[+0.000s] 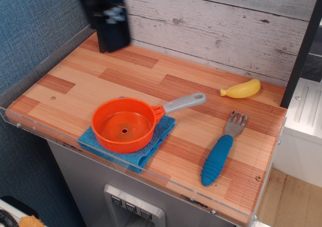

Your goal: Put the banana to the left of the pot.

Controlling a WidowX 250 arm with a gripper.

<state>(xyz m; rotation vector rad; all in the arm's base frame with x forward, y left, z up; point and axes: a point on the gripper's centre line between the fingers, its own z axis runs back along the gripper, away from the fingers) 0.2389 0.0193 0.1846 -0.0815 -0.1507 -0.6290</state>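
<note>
gripper [111, 45] blurred at back left corner, above table [90, 81]; jaws state could not be told. banana [242, 89] lay at back right near wall, well apart from pot [124, 125], which sat on blue cloth [143, 151]. fork [220, 150] right of pot.

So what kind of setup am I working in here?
Most likely a toy kitchen play set, not a real one: a wood-pattern counter with a clear plastic edge, a plank-look back wall, and plastic toys on top, namely an orange pot, a banana and a blue-handled fork.
</note>
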